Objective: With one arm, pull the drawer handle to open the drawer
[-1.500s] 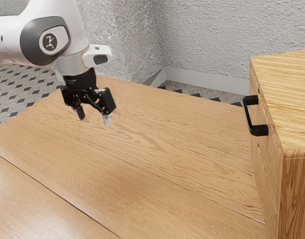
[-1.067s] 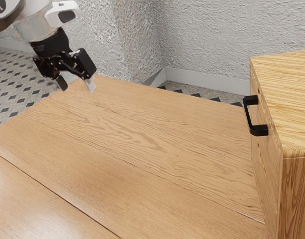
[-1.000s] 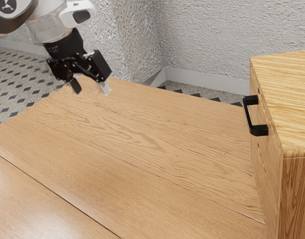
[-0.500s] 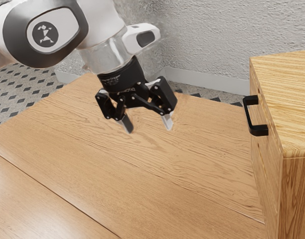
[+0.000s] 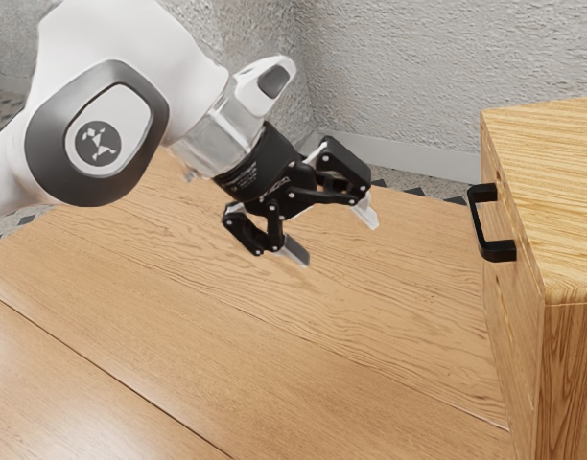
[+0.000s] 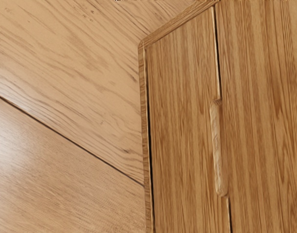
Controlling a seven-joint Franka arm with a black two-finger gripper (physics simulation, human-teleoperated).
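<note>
Tool [image 5: 334, 239]: jaws spread, empty, above counter [image 5: 274, 335], mid-scene. Handle [image 5: 485, 225]: black bar on drawer [image 5: 504, 307] front, far right, well apart from tool; drawer looks shut. Method: travel right, straddle bar squarely, close firmly, pull straight left.

Claw [image 5: 330, 233] tilted sideways, fingers apart
</note>
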